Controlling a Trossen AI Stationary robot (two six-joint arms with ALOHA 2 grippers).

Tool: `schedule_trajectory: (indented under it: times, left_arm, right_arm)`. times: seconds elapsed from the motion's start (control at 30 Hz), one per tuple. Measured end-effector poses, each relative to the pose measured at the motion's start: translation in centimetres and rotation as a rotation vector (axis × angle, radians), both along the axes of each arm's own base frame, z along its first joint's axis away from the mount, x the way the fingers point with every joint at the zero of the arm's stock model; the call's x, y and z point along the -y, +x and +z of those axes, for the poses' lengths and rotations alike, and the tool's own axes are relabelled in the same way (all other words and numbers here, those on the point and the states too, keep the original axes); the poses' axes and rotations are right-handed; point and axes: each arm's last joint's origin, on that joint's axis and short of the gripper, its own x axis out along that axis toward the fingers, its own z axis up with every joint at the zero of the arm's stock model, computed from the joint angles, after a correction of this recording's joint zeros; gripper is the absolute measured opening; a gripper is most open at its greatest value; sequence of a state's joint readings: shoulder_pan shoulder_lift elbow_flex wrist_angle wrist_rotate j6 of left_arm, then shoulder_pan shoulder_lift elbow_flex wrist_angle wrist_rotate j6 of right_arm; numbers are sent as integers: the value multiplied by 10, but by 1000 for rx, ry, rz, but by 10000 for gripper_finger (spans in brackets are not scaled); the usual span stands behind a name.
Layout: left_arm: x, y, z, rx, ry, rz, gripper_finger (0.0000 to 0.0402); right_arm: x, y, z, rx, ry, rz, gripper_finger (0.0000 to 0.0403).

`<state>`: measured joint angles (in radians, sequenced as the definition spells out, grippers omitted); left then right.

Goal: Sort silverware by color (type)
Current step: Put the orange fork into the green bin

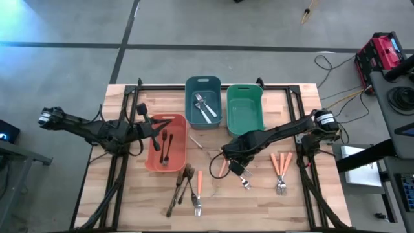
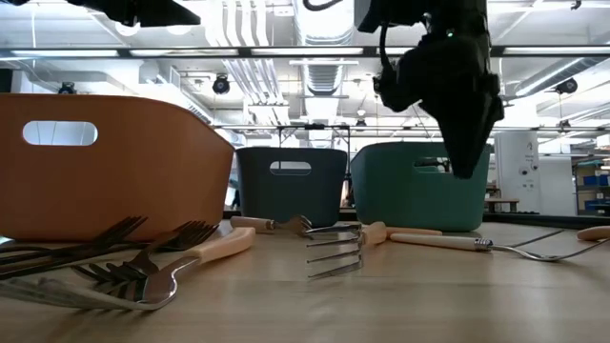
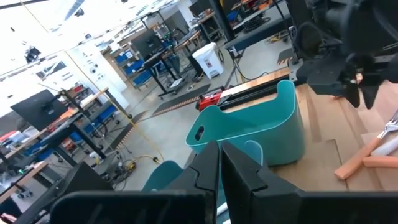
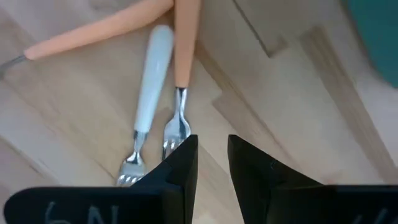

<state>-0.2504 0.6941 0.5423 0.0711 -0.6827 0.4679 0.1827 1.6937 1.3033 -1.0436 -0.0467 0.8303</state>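
My right gripper (image 1: 237, 167) (image 4: 212, 163) hangs over the table's middle, fingers pointing down and open a little with only bare wood showing between them. Just beyond its tips lie an orange-handled fork (image 4: 180, 81) and a pale-handled fork (image 4: 149, 93), flat on the wood. In the low view the gripper (image 2: 467, 167) is clear above the table. My left gripper (image 1: 155, 133) (image 3: 219, 171) is shut and empty, held level over the salmon bin (image 1: 178, 120), which holds dark forks (image 1: 165, 145). The blue bin (image 1: 194, 84) holds silver forks (image 1: 204, 107).
The green bin (image 1: 244, 110) stands right of the blue one at the back. Dark forks (image 1: 181, 188) and an orange-handled fork (image 1: 198, 193) lie near the front edge; more orange-handled forks (image 1: 280, 169) lie at the right. Black frame rails (image 1: 301, 97) run along the table's sides.
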Motion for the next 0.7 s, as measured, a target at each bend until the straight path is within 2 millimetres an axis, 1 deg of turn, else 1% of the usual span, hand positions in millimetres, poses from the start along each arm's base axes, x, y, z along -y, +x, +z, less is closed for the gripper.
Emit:
schedule_trajectory:
  times: [0.13, 0.23, 0.4, 0.5, 0.7]
  left_arm:
    - [0, 0, -1, -6, 1, 0, 0]
    - [0, 0, -1, -7, 2, 0, 0]
    - [0, 0, -1, -7, 2, 0, 0]
    - [0, 0, -1, -8, 2, 0, 0]
    - [0, 0, -1, -7, 2, 0, 0]
  right_arm:
    - [-7, 7, -7, 38, -25, 49, 79]
    - [-10, 7, -9, 39, -26, 67, 79]
    - [-10, 8, -10, 34, -17, 14, 82]
    - [-11, 8, -11, 28, -6, 0, 98]
    - [-15, 12, -19, 36, -15, 33, 153]
